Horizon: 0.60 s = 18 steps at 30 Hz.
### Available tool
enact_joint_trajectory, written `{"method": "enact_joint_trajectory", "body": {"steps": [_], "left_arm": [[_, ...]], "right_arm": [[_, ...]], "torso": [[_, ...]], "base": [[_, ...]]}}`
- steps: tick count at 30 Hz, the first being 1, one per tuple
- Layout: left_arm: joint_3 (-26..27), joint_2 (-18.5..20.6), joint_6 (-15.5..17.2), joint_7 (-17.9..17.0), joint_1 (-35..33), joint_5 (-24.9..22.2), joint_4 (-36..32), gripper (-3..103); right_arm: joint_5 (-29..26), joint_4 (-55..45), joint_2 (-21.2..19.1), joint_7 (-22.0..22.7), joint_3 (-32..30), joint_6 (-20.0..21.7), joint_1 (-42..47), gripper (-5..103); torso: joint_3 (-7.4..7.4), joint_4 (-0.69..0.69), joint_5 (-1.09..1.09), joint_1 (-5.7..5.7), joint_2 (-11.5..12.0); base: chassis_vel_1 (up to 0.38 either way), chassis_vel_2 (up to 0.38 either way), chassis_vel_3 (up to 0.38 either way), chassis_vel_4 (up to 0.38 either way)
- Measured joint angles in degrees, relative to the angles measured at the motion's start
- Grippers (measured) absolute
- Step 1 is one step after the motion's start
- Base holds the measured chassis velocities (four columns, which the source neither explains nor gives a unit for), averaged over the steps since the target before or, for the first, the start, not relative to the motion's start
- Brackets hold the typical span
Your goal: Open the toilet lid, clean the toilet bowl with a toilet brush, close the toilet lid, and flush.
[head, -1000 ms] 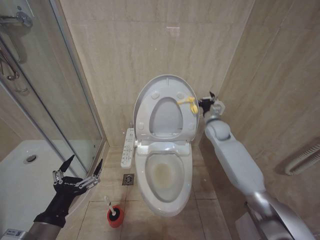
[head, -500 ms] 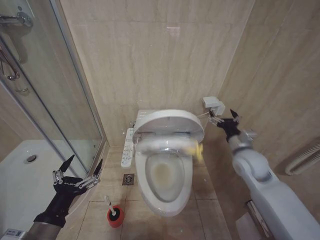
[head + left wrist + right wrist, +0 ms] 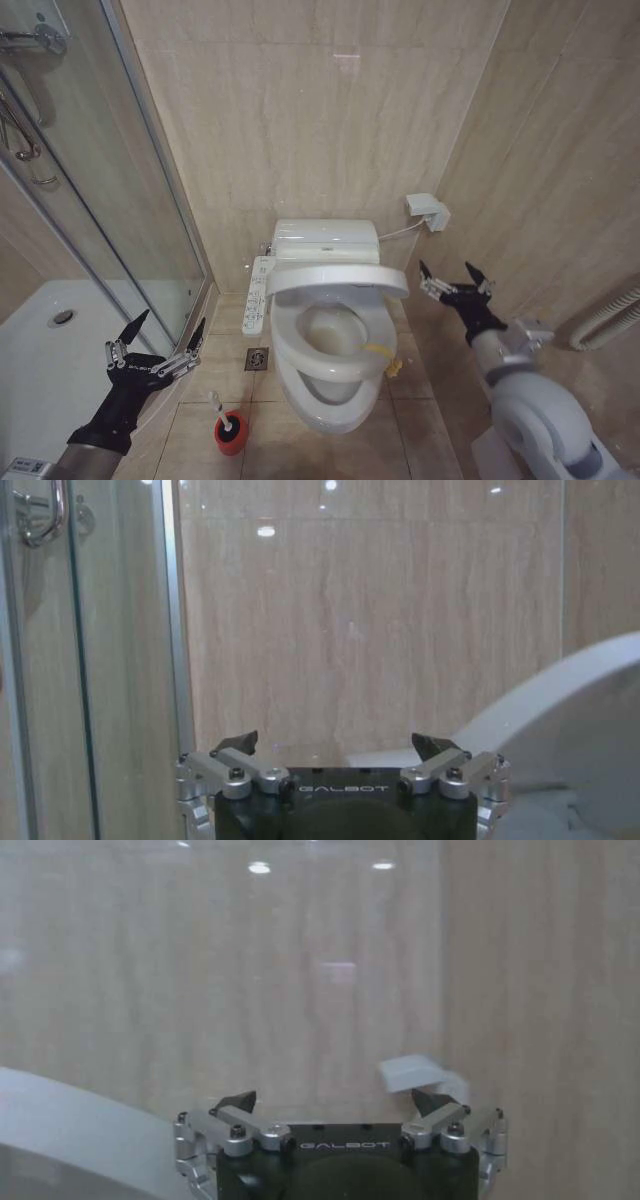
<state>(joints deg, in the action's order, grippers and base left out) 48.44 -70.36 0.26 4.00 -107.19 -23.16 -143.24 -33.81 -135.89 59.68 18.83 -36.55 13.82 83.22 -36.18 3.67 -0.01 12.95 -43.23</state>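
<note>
Both end effectors are hanging wide and empty, right end effector (image 3: pixel 454 281) beside the toilet bowl (image 3: pixel 325 400) where the toilet lid (image 3: pixel 338 278) is lying partway down, so I judge a gentle press should seat it before flushing

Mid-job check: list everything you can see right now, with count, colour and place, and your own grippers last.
toilet lid: one, white, partly lowered over the bowl.
toilet bowl: one, white, centre floor.
yellow tag: one, hanging at the bowl's right rim.
button panel: one, white, bowl's left side.
toilet brush: one, white handle, in red cup holder, floor left of bowl.
floor drain: one, metal.
wall box: one, white.
shower enclosure: glass, left.
left gripper: jaws open, low left.
right gripper: jaws open, right of toilet.
</note>
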Motion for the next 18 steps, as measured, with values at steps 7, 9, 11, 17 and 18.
{"method": "enact_joint_trajectory", "body": {"steps": [7,9,11,17,18], "left_arm": [[0.0,0.0,0.0,-0.01,0.0,0.0,0.0,100],[0.0,0.0,0.0,0.0,0.0,0.0,0.0,100],[0.0,0.01,0.0,0.0,0.0,0.0,0.0,100],[0.0,0.0,0.0,0.0,0.0,0.0,0.0,100],[0.0,0.0,0.0,0.0,0.0,0.0,0.0,100]], "right_arm": [[5.37,-4.8,5.3,-2.98,-0.62,-2.12,9.37,100],[8.29,-6.2,8.06,-3.62,-0.5,-3.18,13.03,100],[9.5,-6.6,9.08,-3.93,-0.42,-3.75,14.61,100],[13.87,-7.34,13.47,-4.56,-0.28,-5.83,18.87,100],[14.59,-7.35,14.74,-4.58,-0.2,-5.96,19.41,100]], "torso": [[0.0,0.01,0.0,0.0,0.0],[0.0,0.01,0.0,0.0,0.0],[0.0,0.02,-0.01,0.0,0.0],[0.0,-0.01,0.0,0.0,0.01],[0.0,0.0,0.0,0.0,0.01]], "base": [[0.0,0.0,0.0,0.0],[0.0,0.0,0.0,0.0],[0.0,0.0,0.0,0.0],[0.0,0.0,0.0,0.0],[0.0,0.0,0.0,0.0]]}}
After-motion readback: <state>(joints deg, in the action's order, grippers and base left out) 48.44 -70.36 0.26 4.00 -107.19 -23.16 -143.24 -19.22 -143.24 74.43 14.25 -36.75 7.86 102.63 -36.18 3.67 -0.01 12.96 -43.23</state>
